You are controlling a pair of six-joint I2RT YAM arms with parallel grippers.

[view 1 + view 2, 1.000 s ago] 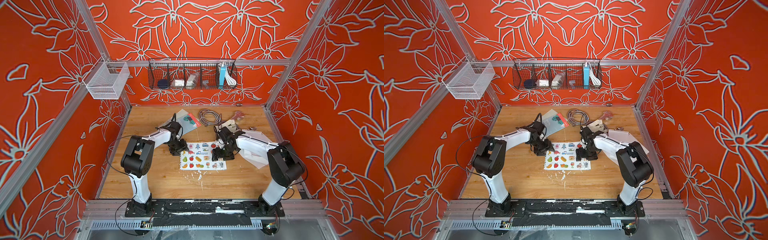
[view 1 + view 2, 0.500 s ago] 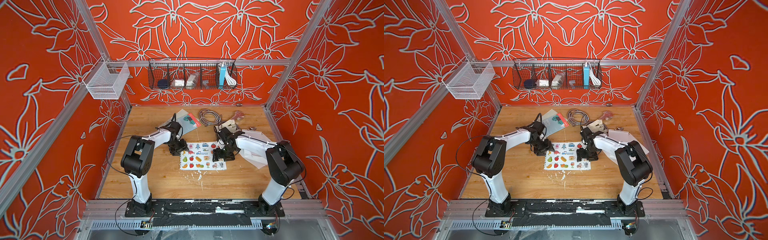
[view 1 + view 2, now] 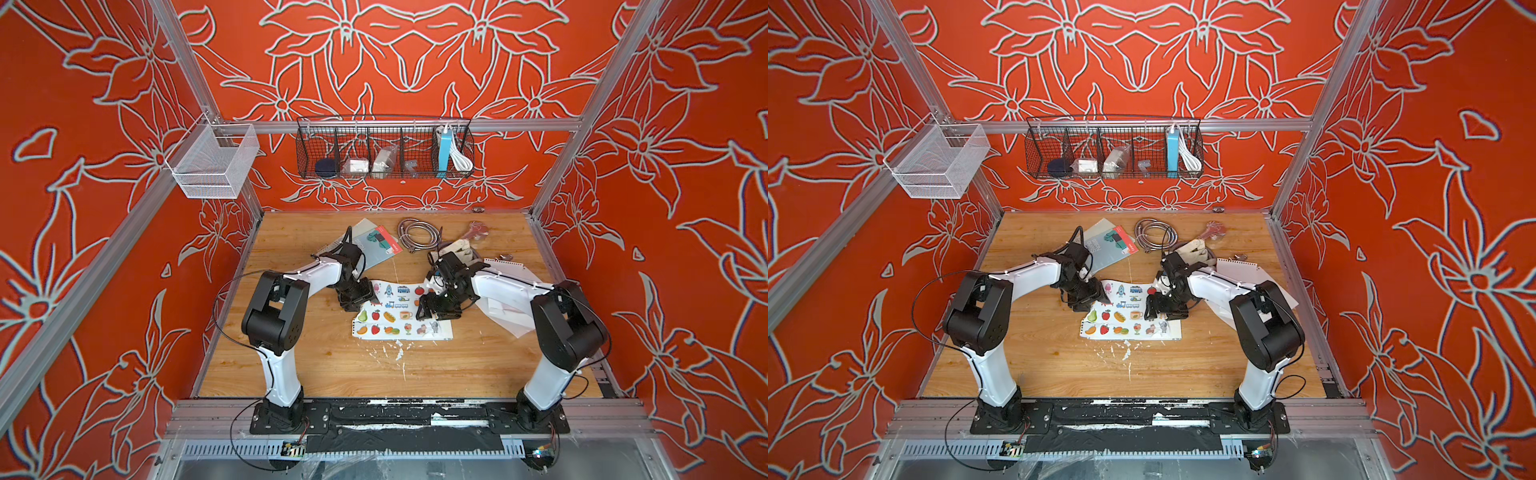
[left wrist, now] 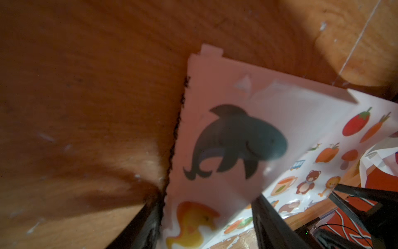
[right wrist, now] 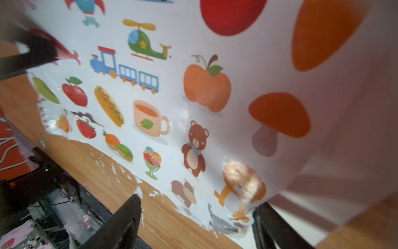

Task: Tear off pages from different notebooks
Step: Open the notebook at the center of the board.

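Picture-cover notebook [image 3: 395, 322] lies mid-worktop [image 3: 332, 374], left tool [image 3: 365, 297] and right tool [image 3: 431, 312] open-jawed over opposite edges, gripping nothing: tear being set up, next probably one pinning, one pinching a page.

You have the picture notebook [image 3: 399, 320] lying mid-way on the surface [image 3: 332, 374]. Behind it lie a second notebook [image 3: 376, 245] and a hose [image 3: 417, 235]; right of it, loose pages [image 3: 511, 272]. The left gripper [image 3: 365, 301] sits at its left edge, the right gripper [image 3: 434, 313] at its right.

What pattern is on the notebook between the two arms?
White notebook: colourful fruit, animal and vehicle pictures; clearest in right wrist view.
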